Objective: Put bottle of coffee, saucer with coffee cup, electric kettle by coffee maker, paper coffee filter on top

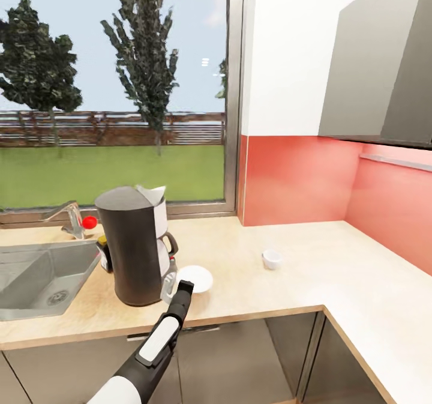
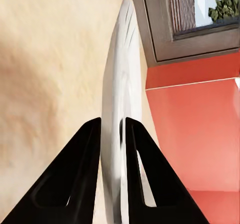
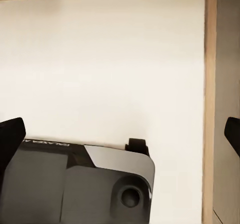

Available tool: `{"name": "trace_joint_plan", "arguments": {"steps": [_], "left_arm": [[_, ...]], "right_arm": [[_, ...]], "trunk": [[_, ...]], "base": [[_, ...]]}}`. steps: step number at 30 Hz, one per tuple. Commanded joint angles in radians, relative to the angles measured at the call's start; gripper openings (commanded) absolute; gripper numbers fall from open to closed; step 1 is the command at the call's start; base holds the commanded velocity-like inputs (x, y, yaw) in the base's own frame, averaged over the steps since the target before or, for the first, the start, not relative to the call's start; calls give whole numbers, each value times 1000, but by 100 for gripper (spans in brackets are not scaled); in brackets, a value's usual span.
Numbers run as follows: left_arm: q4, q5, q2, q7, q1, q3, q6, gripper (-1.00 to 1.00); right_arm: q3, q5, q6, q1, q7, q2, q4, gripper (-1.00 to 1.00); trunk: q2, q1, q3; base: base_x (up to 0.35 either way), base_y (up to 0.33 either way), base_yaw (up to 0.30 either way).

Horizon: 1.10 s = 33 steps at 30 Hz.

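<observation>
The tall dark grey coffee maker (image 1: 133,251) stands on the light wood countertop (image 1: 300,236) beside the sink. A white paper coffee filter (image 1: 152,194) lies on its top. The bottle of coffee (image 1: 104,253), with its yellow lid, peeks out from behind the machine on the sink side. The white saucer (image 1: 198,276) lies just right of the machine, and my left gripper (image 1: 182,286) is shut on its near rim. In the left wrist view the saucer (image 2: 119,84) is edge-on between the black fingers (image 2: 82,179). The coffee cup (image 1: 272,259) sits alone further right. The electric kettle is out of view. My right gripper (image 3: 120,134) is open.
A steel sink (image 1: 42,275) with a faucet (image 1: 71,217) and a red knob lies left of the machine. A window sits behind the counter, with a red backsplash and grey wall cabinets (image 1: 384,62) to the right. The counter turns a corner at the right. The right wrist camera looks down at white floor and the robot's base (image 3: 75,184).
</observation>
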Motion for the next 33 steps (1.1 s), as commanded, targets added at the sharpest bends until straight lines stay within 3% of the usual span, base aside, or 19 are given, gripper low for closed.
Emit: {"name": "trace_joint_plan", "arguments": {"steps": [1,23,24,28,33], "left_arm": [[1,10,0,-4,-1,-5,-7,-100],[2,15,-1,0,-1,-3,-3,-100],[3,18,-1,0,-1,-2,-3,100],[29,44,0,7,-1,-1,-3,100],[31,48,0,4,-1,-1,-3,100]], "right_arm": [[8,-10,4,-1,2,0,-1,100],[8,-10,4,1,2,-2,-1,100],[8,-10,4,1,2,-2,-1,100],[8,-10,4,1,2,-2,-1,100],[8,-10,4,1,2,-2,-1,100]], "trunk": [[-2,0,-2],[-2,0,-2],[-2,0,-2],[-2,0,-2],[-2,0,-2]], "base": [[8,-8,258],[95,-63,23],[0,0,0],[0,0,0],[0,0,0]]}}
